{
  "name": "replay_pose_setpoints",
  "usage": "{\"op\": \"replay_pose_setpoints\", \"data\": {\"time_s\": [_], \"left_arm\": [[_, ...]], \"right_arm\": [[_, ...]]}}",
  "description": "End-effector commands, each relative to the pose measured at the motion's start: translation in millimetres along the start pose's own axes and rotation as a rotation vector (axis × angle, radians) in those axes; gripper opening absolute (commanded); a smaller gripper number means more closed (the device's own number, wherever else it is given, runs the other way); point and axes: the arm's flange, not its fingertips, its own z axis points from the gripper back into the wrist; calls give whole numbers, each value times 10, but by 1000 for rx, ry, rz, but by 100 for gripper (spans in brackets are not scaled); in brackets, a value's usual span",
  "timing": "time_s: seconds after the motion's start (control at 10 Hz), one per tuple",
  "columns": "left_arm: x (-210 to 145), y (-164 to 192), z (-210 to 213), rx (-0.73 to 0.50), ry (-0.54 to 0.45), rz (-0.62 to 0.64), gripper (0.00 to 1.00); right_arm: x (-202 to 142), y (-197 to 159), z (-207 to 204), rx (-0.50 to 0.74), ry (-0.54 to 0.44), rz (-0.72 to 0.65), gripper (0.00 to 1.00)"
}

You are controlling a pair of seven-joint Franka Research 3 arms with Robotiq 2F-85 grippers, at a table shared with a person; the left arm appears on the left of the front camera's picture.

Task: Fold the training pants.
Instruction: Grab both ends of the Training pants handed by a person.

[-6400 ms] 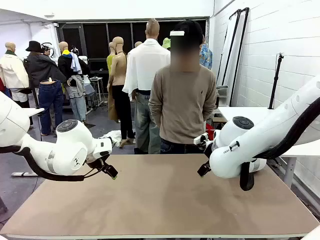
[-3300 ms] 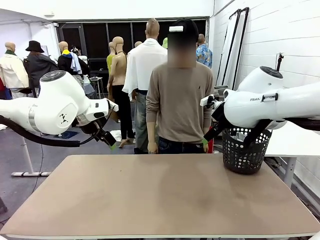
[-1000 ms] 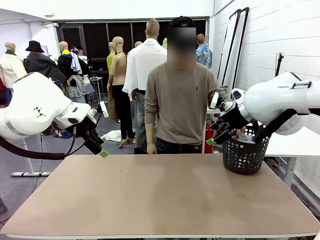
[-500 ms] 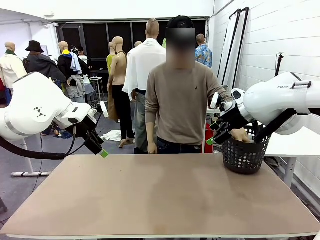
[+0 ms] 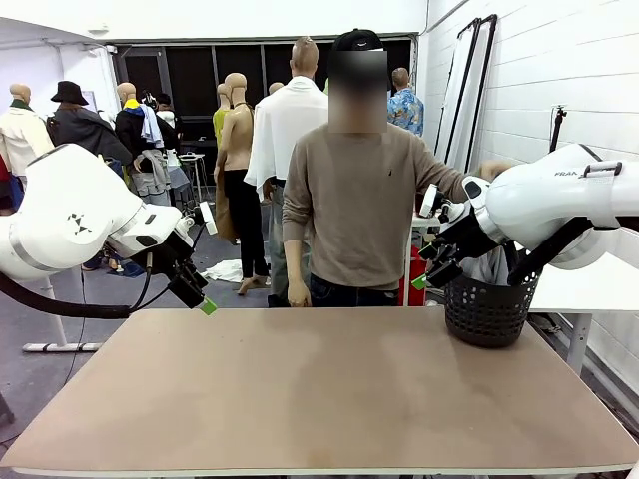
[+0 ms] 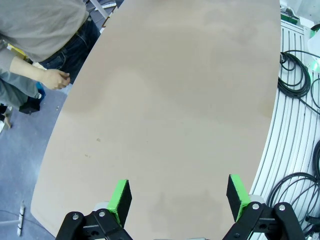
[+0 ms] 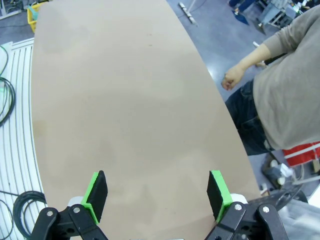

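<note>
At the far right corner of the table (image 5: 319, 389), a person's hand (image 5: 491, 169) is raised above the black basket (image 5: 486, 311). What I take to be the training pants (image 5: 491, 265) shows as a grey fold rising out of the basket, though my right arm hides most of it. My left gripper (image 6: 177, 197) hovers over bare board, jaws spread wide and empty. My right gripper (image 7: 156, 194) is the same, close beside the basket. By my reading, folding has not begun: the pants must first be laid flat, and every fold is left to do.
</note>
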Motion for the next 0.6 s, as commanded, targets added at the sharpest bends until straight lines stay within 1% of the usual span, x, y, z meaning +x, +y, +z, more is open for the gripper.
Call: {"op": "replay_pose_setpoints", "data": {"time_s": [0.0,0.5], "left_arm": [[-16,7,-14,-12,-5,1,100],[-16,7,-14,-12,-5,1,100]], "right_arm": [[-11,-6,-22,18,-18,-7,100],[-11,-6,-22,18,-18,-7,100]]}}
